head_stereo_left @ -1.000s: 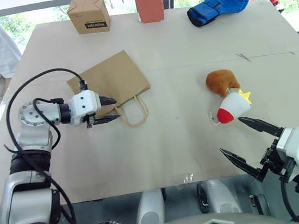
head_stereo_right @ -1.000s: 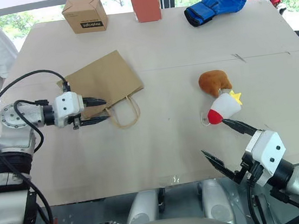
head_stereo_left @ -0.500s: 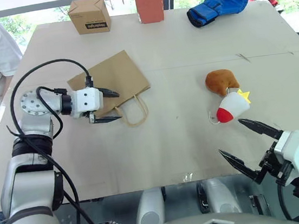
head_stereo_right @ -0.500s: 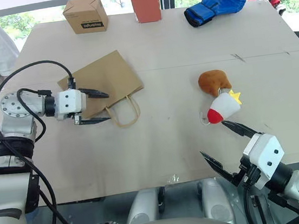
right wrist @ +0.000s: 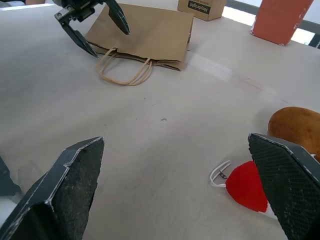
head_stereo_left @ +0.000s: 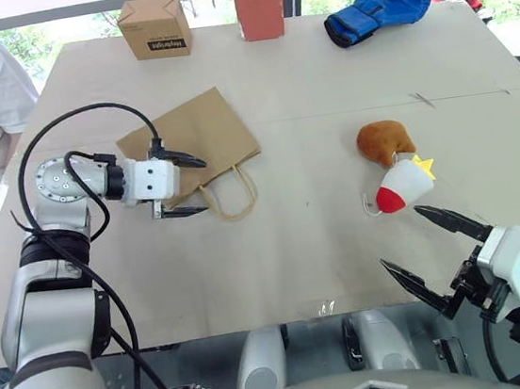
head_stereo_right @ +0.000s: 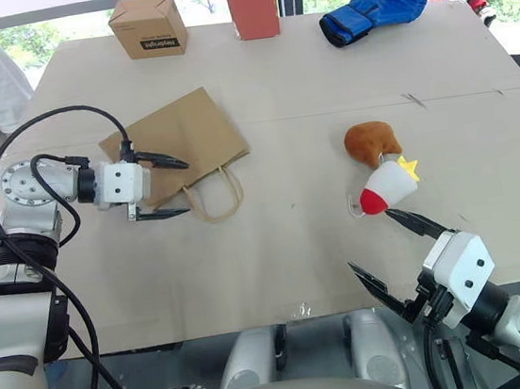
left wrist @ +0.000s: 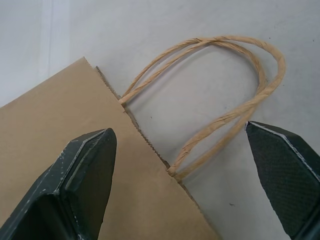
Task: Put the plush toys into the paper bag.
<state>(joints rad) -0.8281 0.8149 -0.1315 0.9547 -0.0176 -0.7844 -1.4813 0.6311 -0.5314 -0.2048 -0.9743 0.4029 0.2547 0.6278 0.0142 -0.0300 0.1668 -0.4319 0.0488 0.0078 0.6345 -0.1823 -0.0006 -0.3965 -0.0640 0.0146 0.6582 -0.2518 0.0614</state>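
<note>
1. The left gripper [head_stereo_left: 183,185] hangs at the mouth edge of the brown paper bag [head_stereo_left: 192,141], its two black fingers spread wide and holding nothing. One finger is over the bag's paper, the other over the bare surface [head_stereo_left: 277,259] just beside the bag's near corner.
2. The bag lies flat and closed. From the left gripper its body runs away toward the far side of the surface, while its twisted paper handles [left wrist: 235,95] loop out just past the fingertips.
3. The right gripper [head_stereo_left: 433,254] is also spread wide and empty, raised over the near edge of the surface.
4. Ahead of the right gripper and off to its right, close by, lies the white plush with red end and yellow spiky tip [head_stereo_left: 403,186]. The brown drumstick-like plush [head_stereo_left: 384,141] touches it on the far side.
5. Both toys are well apart from the bag, so the right arm looks the natural one to fetch them, while the left seems placed to take the bag's rim or handles and open it.
</note>
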